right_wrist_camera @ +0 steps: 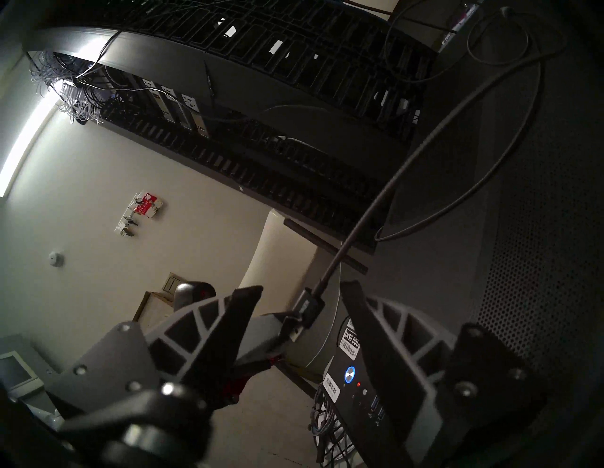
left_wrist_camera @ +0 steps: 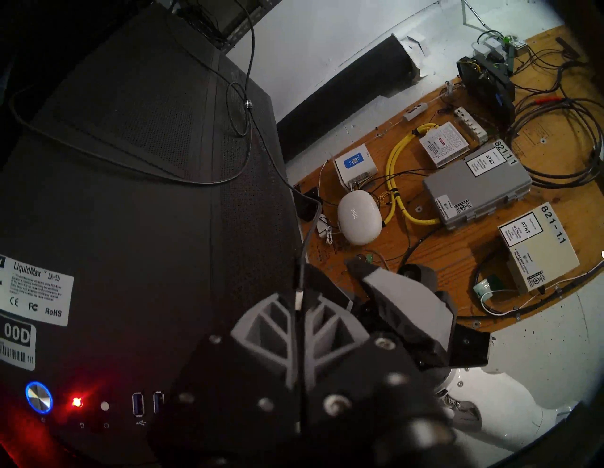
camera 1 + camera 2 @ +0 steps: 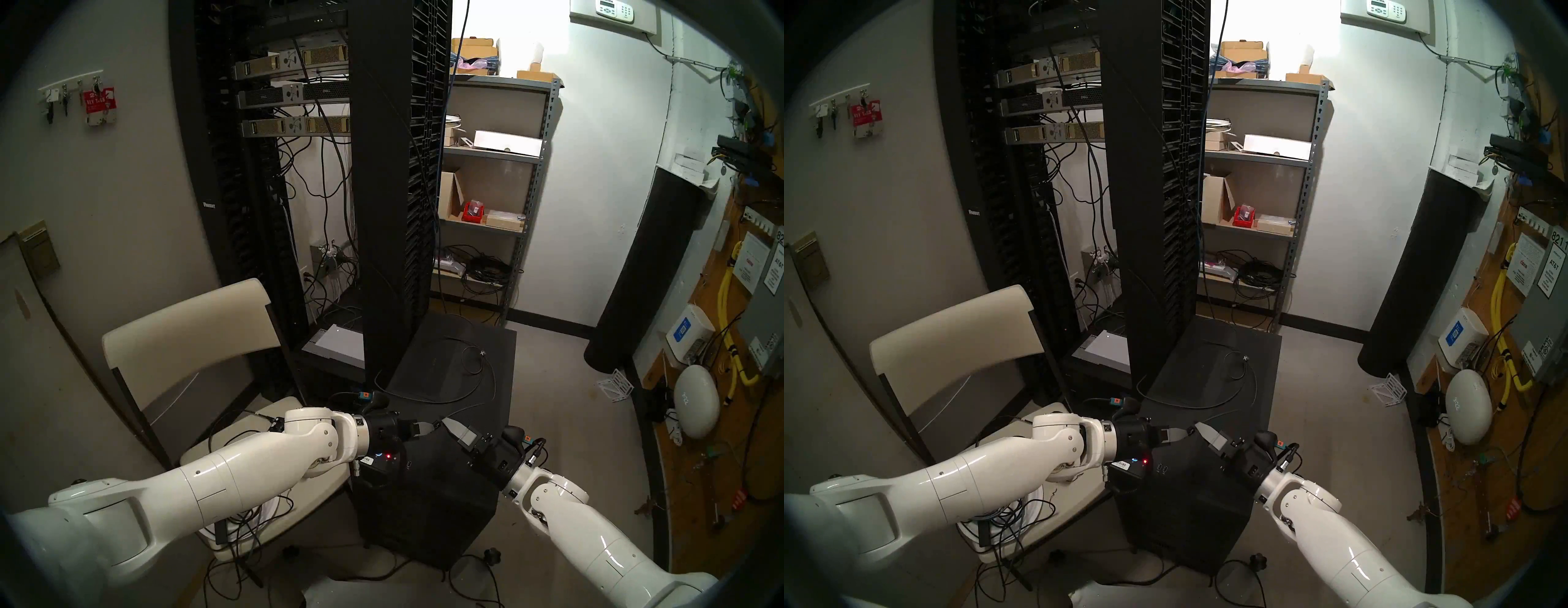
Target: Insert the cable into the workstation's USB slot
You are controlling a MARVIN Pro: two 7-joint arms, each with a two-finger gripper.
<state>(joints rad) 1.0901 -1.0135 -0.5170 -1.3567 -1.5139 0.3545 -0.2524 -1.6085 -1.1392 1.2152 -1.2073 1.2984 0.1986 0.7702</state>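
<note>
Clamped in the left end effector (image 2: 299,313), the USB plug (image 1: 307,309) hangs above the workstation (image 2: 130,212) top's front edge, its ports (image 2: 138,403) nearer the front, while the right end effector (image 1: 300,310) gapes around it.

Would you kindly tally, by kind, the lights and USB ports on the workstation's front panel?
Blue-lit round button: 1
Red LED: 1
Blue USB ports: 2, one partly hidden
Total: 4
</note>
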